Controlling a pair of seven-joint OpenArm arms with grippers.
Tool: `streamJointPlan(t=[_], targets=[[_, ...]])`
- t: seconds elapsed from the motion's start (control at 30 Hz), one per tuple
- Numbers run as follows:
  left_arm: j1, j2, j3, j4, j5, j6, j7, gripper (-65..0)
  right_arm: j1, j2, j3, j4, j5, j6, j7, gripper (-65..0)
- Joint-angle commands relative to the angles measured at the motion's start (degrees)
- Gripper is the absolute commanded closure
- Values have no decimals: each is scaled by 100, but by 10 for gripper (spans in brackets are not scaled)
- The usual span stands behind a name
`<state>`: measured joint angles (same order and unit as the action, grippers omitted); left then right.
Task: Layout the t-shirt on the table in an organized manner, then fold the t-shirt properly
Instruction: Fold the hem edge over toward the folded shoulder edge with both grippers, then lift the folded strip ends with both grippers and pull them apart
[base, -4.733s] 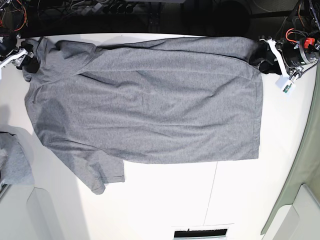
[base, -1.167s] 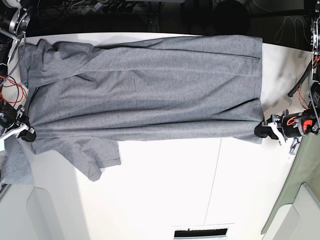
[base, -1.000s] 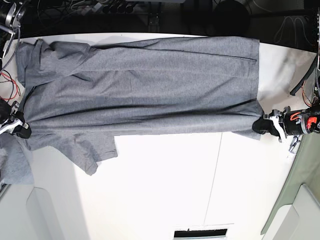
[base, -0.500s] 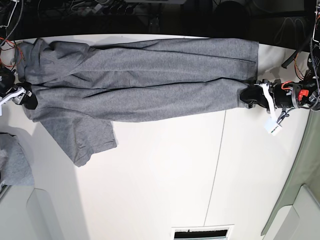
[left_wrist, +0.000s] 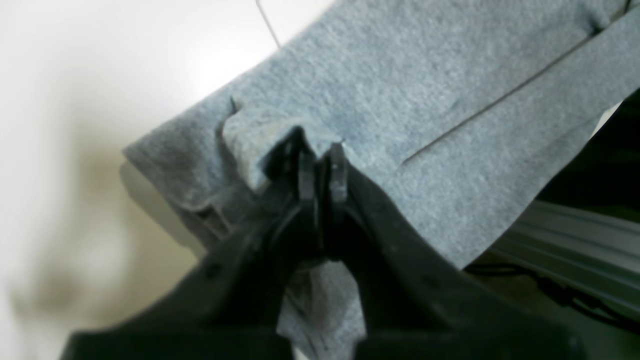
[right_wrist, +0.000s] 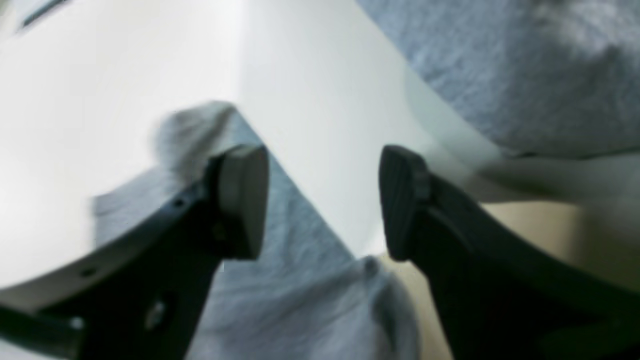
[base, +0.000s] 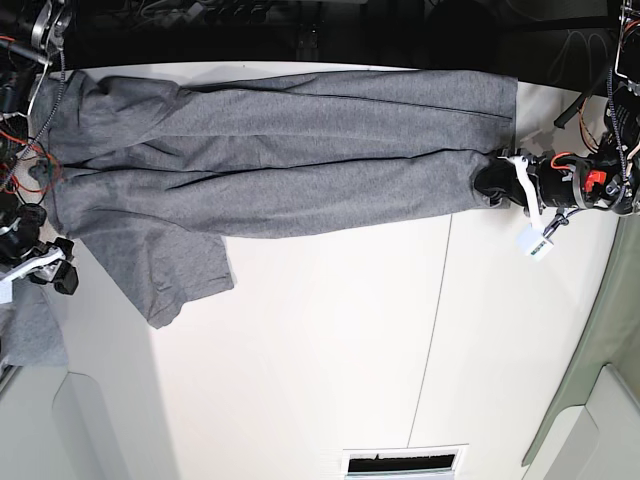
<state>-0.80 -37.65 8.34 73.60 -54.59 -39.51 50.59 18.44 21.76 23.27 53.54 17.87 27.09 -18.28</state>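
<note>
Across the white table (base: 330, 360) we see the t-shirt (base: 290, 150) stretched long along the far edge, its near long side already turned over onto the body, so we judge the layout done and a first lengthwise fold made; one sleeve (base: 185, 280) sticks out toward the near side, and the crosswise folds are left to do. Nearest to us, our right gripper (right_wrist: 322, 200) is spread wide with nothing between its pads (right_wrist: 245, 195), hanging just off the collar end with only white table and a bit of grey cloth below it. Farther off, at the hem end, our left gripper (left_wrist: 320, 167) is pinched tight on a small bunch of the folded hem corner, the cloth held up above the table at the near edge of the folded strip.
</note>
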Motion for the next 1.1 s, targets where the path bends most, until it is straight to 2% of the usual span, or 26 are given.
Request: streamJointPlan(t=[0.0, 0.1, 0.2, 0.3, 0.43, 0.5, 0.63, 0.73, 0.83, 0.93, 1.07], targets=[[-76, -111, -48, 81, -83, -49, -81, 0, 299, 94, -140, -192, -105, -72, 273, -349], [-66, -111, -48, 81, -87, -49, -83, 0, 721, 98, -601, -1132, -413, -116, 599, -349], [-59, -109, -48, 81, -87, -49, -85, 0, 938, 59, -975, -1705, -221, 48, 612, -349], [-61, -109, -48, 81, -85, -49, -168, 0, 946, -81, -1191, -1777, -223, 372, 601, -349], [-61, -109, -48, 81, -85, -49, -234, 0, 944, -317, -1220, -1773, -219, 472, 452, -333], [-59, -109, -48, 81, -81, -49, -234, 0, 942, -385, -1220, -1746, -151, 511, 404, -253], [-59, -111, -48, 81, -72, -49, -234, 0, 929, -428, -1213, -1644, 153, 531, 286, 0], [-68, -111, -48, 81, -76, -49, -234, 0, 929, -431, -1204, -1445, 181, 531, -144, 0], [-138, -151, -50, 85, -101, -49, -232, 0, 925, -426, -1084, -1038, 431, 533, -883, 0], [-155, -299, -55, 271, -267, -49, -96, 0, 675, -378, -828, -238, 1038, 634, -1626, 0], [-55, -564, -52, 820, -468, -49, 142, 0, -162, -269, -404, 1355, 1908, 632, -2284, 0]])
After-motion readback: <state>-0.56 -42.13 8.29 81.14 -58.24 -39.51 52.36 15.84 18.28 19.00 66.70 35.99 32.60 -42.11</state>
